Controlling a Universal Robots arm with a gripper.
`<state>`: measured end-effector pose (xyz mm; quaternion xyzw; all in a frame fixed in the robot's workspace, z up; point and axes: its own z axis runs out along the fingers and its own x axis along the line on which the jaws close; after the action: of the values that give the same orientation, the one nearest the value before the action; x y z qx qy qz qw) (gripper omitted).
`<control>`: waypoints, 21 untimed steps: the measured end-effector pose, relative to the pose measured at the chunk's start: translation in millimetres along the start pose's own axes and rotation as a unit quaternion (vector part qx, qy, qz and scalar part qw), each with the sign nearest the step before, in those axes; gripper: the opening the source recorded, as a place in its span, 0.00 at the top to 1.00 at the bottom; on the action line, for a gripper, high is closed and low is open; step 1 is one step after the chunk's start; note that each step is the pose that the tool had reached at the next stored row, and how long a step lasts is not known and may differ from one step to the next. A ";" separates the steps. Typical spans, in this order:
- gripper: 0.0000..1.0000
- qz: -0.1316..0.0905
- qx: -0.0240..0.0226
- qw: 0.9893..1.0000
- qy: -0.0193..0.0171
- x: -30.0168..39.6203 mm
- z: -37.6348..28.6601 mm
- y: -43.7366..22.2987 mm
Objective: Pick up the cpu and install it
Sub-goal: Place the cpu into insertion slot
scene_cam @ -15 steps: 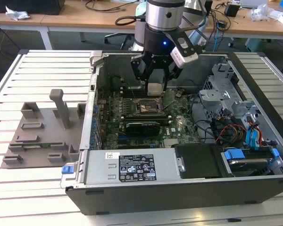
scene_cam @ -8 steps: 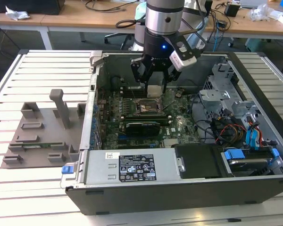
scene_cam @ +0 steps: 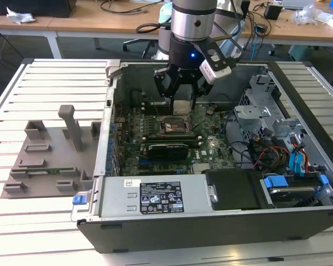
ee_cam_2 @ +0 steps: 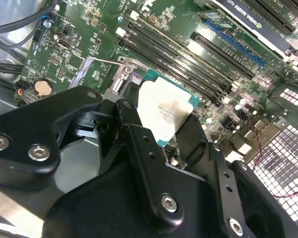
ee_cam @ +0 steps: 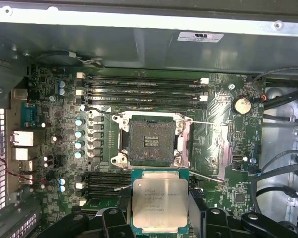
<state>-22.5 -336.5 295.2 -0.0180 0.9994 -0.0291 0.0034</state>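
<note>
Silver-topped cpu (ee_cam: 160, 203), one, clamped in the pincer (scene_cam: 182, 101), two black fingers (ee_cam_2: 134, 130), hanging over one open socket (ee_cam: 150, 140) on the green motherboard (ee_cam: 218, 89), one computer case (scene_cam: 172, 228).

A white label (scene_cam: 158, 197) with rows of small marks was seen on the grey metal cover (scene_cam: 114, 195), and a white sticker (ee_cam: 200, 36) on the case wall (ee_cam: 114, 43). Faint print was borne by the cpu (ee_cam: 160, 203), but no wording could be made out.
</note>
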 end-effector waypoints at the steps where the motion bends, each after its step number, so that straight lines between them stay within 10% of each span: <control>1: 0.45 0.000 0.000 1.000 0.000 0.0 0.0 0.0; 6: 0.45 0.034 0.000 0.999 0.002 0.0 0.1 0.0; 11: 0.45 0.091 0.001 0.996 0.005 0.0 0.3 0.0; 18: 0.45 0.169 0.001 0.986 0.010 0.0 0.7 0.0; 21: 0.45 0.208 0.002 0.978 0.012 0.0 0.9 0.1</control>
<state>-22.5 -336.5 294.2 0.1904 0.9812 -0.0296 -0.0027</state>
